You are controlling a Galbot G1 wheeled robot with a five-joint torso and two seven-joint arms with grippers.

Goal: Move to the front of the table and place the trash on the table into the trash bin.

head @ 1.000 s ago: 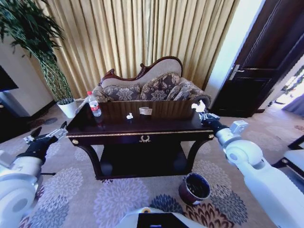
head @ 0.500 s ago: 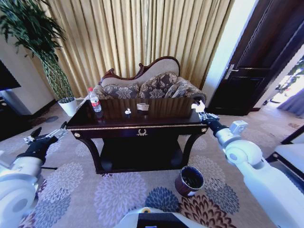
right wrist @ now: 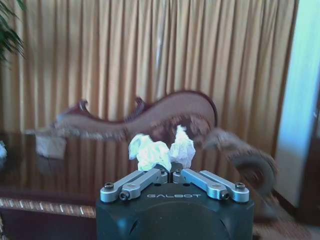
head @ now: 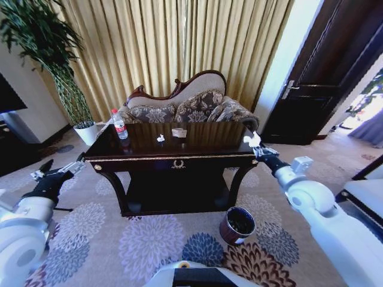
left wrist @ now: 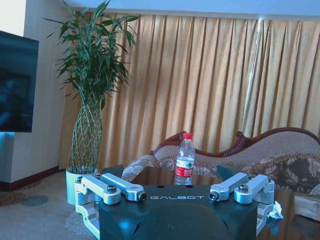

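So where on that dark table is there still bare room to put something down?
The table is bare along its front edge and across its right half, between the beige scrap and the right gripper holding crumpled paper. The left back is busier: bottle, small white scrap.

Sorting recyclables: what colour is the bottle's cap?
Red; the bottle shows best in the left wrist view.

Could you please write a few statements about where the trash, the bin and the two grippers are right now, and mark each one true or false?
1. The right gripper is shut on a crumpled paper scrap. True.
2. The water bottle lies inside the trash bin. False: it stands upright on the table, near its left end.
3. The left gripper is open and holds nothing. True.
4. The trash bin sits on the table's lower shelf. False: it stands on the carpet by the table's right front leg.
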